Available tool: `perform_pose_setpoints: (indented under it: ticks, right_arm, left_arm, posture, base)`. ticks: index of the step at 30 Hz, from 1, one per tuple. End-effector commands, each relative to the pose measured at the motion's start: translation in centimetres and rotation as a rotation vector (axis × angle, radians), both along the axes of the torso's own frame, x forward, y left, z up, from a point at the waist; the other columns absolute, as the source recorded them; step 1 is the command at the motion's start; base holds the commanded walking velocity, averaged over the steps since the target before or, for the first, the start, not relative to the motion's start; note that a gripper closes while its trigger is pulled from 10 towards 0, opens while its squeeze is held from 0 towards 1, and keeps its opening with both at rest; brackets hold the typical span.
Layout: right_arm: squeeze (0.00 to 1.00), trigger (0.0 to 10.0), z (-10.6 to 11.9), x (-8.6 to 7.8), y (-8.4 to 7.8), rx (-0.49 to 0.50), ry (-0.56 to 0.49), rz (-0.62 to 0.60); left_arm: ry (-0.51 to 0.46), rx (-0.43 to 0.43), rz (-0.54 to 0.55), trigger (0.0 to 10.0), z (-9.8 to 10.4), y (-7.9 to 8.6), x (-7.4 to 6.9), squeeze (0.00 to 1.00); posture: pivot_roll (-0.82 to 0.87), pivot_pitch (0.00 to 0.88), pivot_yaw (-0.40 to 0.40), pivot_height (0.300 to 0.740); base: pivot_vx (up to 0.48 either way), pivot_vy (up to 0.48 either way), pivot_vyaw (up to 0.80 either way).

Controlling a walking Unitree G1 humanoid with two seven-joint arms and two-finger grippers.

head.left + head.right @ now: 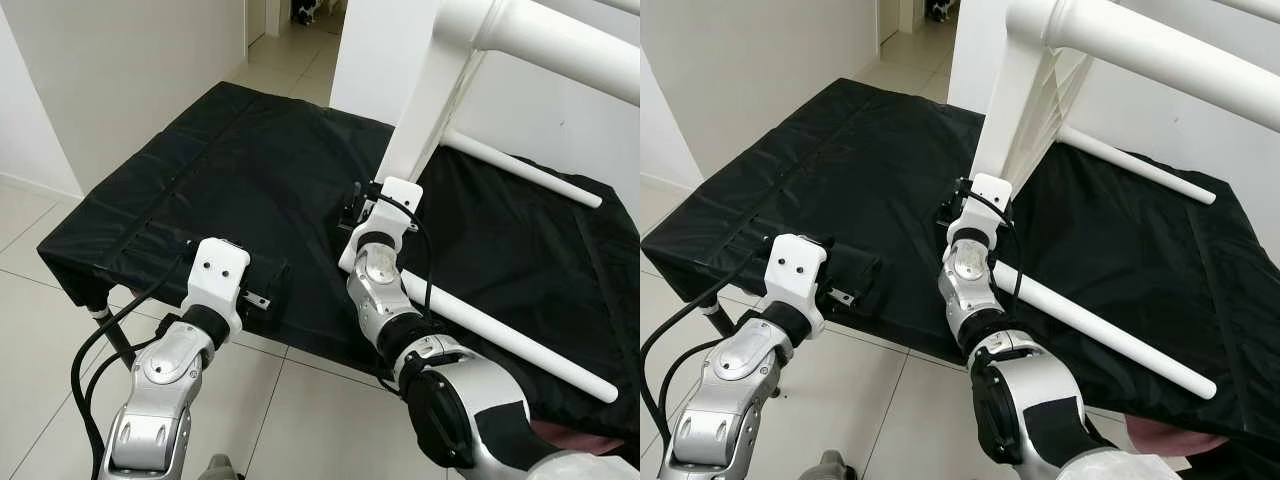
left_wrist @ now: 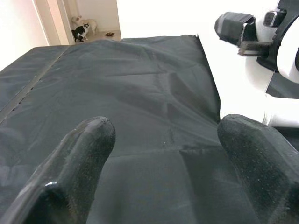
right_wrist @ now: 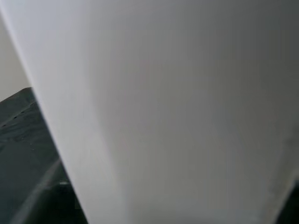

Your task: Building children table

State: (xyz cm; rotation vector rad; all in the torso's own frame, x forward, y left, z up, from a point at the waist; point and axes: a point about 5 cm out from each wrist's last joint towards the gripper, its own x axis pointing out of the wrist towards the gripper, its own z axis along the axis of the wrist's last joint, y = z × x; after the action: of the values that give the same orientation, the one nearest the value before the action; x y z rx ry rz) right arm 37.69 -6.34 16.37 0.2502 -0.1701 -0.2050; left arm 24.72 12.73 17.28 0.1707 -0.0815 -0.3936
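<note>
While the left gripper [image 2: 163,158] hovers wide open and empty over the black cloth-covered desk [image 1: 230,160], the right gripper [image 1: 358,208] presses against the tilted white plastic table frame [image 1: 420,120]; its finger spread is hidden.

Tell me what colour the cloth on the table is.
The cloth is black; the left eye view shows it best.

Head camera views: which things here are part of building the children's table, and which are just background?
Part of the job:
- white tabletop panel, standing on edge
- white table legs, round, lying on the cloth
- right end effector, at the panel's lower edge
- left end effector, open over the cloth

Background:
- black cloth
- tiled floor
- animals in the doorway
</note>
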Motion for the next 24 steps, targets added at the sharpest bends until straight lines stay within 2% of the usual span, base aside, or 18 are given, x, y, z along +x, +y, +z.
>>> perform_pose_setpoints:
  ticks: [1, 12, 16, 18, 20, 21, 24]
  right_arm:
    - [0.00, 0.0, 0.9, 0.4, -0.9, 0.004, -0.030, -0.042]
    - [0.00, 0.0, 1.1, 0.5, -0.8, 0.000, -0.030, -0.046]
    - [0.00, 0.0, 1.2, 0.1, 0.9, -0.038, -0.060, 0.021]
    - [0.00, 0.0, 1.2, 0.0, 1.3, -0.040, -0.064, 0.036]
    - [0.00, 0.0, 0.9, -0.6, 3.1, -0.056, -0.075, 0.105]
    - [0.00, 0.0, 0.9, -0.6, 3.1, -0.056, -0.075, 0.105]
    - [0.00, 0.0, 0.6, -1.3, 4.7, -0.070, -0.085, 0.167]
  left_arm:
    - [-0.001, -0.013, 0.006, 10.0, 0.1, -0.2, -0.2, 0.00]
    - [-0.004, -0.002, 0.013, 10.0, 0.3, 0.1, -0.1, 0.00]
    - [-0.007, -0.003, 0.010, 10.0, 0.4, 0.1, 0.0, 0.00]
    - [-0.008, -0.003, 0.010, 10.0, 0.4, 0.2, 0.0, 0.00]
    - [-0.009, -0.004, 0.010, 10.0, 0.4, 0.1, 0.1, 0.00]
    - [-0.009, -0.004, 0.010, 10.0, 0.4, 0.1, 0.1, 0.00]
    - [-0.010, -0.005, 0.009, 10.0, 0.4, 0.0, 0.0, 0.00]
  posture:
    - [0.23, 0.035, -0.123, 0.740]
    - [0.24, 0.033, -0.113, 0.740]
    - [0.24, 0.031, -0.113, 0.740]
    - [0.23, 0.028, -0.113, 0.740]
    - [0.23, 0.028, -0.113, 0.740]
    - [0.23, 0.028, -0.113, 0.740]
    - [0.22, 0.031, -0.116, 0.740]
  base:
    - [0.000, 0.000, 0.00]
    - [0.000, 0.000, 0.00]
    - [0.000, 0.000, 0.00]
    - [0.000, 0.000, 0.00]
    - [0.000, 0.000, 0.00]
    - [0.000, 0.000, 0.00]
    - [0.000, 0.000, 0.00]
